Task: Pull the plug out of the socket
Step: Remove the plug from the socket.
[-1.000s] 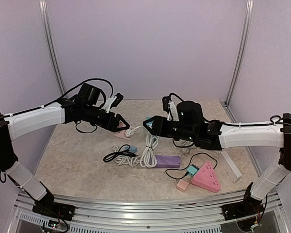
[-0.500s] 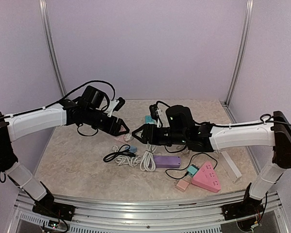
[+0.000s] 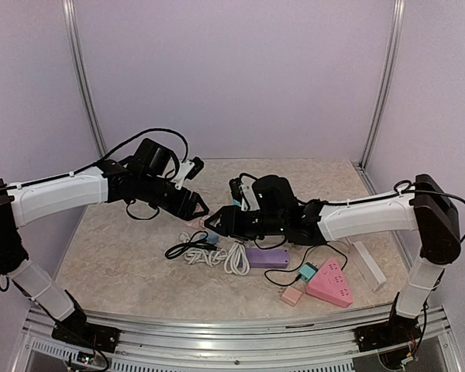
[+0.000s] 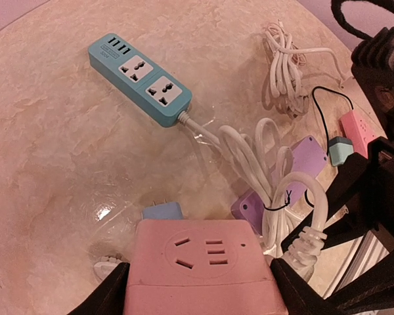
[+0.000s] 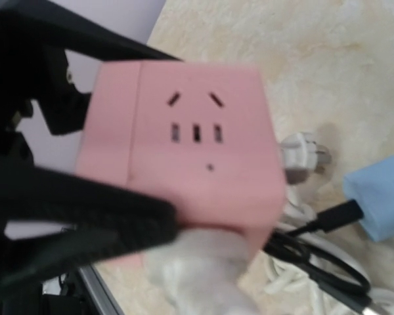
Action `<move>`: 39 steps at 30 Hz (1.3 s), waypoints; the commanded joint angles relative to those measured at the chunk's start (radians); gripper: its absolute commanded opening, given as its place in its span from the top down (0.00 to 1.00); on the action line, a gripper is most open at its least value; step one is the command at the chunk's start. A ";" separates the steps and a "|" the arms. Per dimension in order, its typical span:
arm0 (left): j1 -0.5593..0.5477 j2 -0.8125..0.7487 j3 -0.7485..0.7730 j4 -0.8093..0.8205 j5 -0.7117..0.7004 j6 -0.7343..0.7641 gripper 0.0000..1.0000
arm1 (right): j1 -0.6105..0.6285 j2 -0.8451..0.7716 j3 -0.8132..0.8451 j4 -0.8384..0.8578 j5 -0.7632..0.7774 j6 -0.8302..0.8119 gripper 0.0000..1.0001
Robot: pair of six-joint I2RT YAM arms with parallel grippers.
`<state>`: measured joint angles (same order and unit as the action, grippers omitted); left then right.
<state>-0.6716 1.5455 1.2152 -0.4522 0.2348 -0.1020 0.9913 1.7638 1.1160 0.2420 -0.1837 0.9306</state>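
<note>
My left gripper (image 4: 200,289) is shut on a pink cube socket (image 4: 203,256), one black finger on each side, and holds it above the table. The socket (image 5: 197,131) fills the right wrist view, its pin holes facing the camera. A white plug (image 5: 197,262) sits in the socket's lower side, blurred. In the left wrist view this plug (image 4: 305,244) lies between the black fingers of my right gripper (image 4: 315,262). Whether they pinch it does not show. In the top view both grippers meet at the socket (image 3: 195,221), with the right gripper (image 3: 213,221) beside it.
A teal power strip (image 4: 141,75) lies farther back. Below the grippers are a blue adapter (image 3: 211,239), a white cable coil (image 3: 232,260) and a black cable (image 3: 187,248). A purple strip (image 3: 266,256), a pink triangular strip (image 3: 329,280) and a small pink adapter (image 3: 293,296) lie front right.
My right arm has swung left and brought its fingers up to the socket's plug. The left gripper has barely moved with the socket still in it.
</note>
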 commanded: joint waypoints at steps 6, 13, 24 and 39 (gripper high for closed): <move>-0.020 -0.033 0.016 0.027 -0.009 0.025 1.00 | -0.008 0.063 0.068 0.036 -0.030 0.031 0.58; -0.025 -0.036 0.016 0.029 -0.014 0.028 1.00 | -0.018 0.072 0.036 0.083 -0.043 0.082 0.66; -0.031 -0.046 0.011 0.033 -0.022 0.040 1.00 | -0.043 0.057 -0.024 0.142 -0.028 0.146 1.00; -0.145 -0.040 0.015 0.002 -0.063 0.188 1.00 | -0.148 -0.038 -0.074 0.091 -0.030 0.037 1.00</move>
<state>-0.7761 1.5417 1.2163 -0.3985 0.0959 0.0132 0.9138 1.7779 1.0344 0.4198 -0.3500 1.0168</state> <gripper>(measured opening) 0.643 0.185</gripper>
